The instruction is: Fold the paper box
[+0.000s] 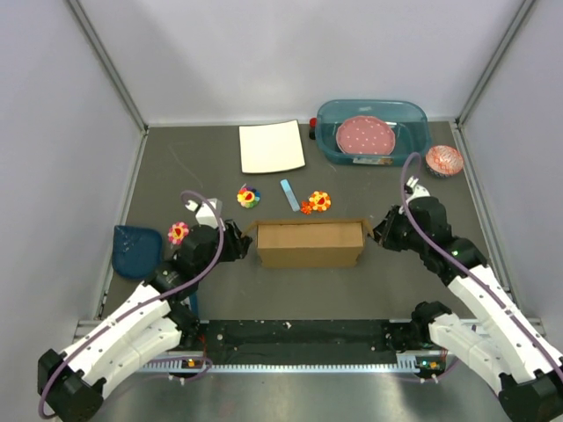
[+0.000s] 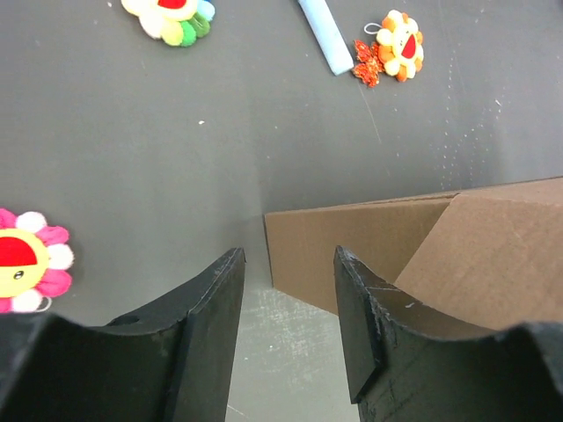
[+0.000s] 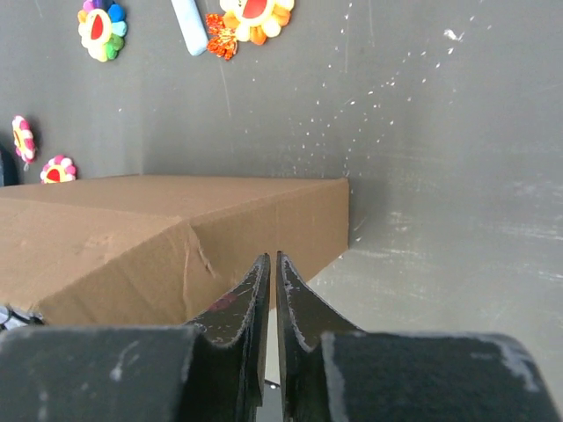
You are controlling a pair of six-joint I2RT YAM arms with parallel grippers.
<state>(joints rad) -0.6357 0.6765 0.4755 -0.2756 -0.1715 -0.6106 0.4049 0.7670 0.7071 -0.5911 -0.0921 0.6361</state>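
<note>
Evidently not yet fully folded, the paper box (image 1: 310, 243) lies central on the worktop (image 1: 193, 189) toward its near edge, the left gripper (image 1: 249, 239) half-open and empty beside it, the right gripper (image 1: 376, 236) pinched shut opposite; next, judged, both withdraw clear.

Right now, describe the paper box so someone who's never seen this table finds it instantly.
On the dark grey table, look at the near middle, in the gap between the left gripper and the right gripper. The paper box sits there. It is the only brown cardboard item, a raised rectangular block; the white square sheet behind it lies flat.
</note>
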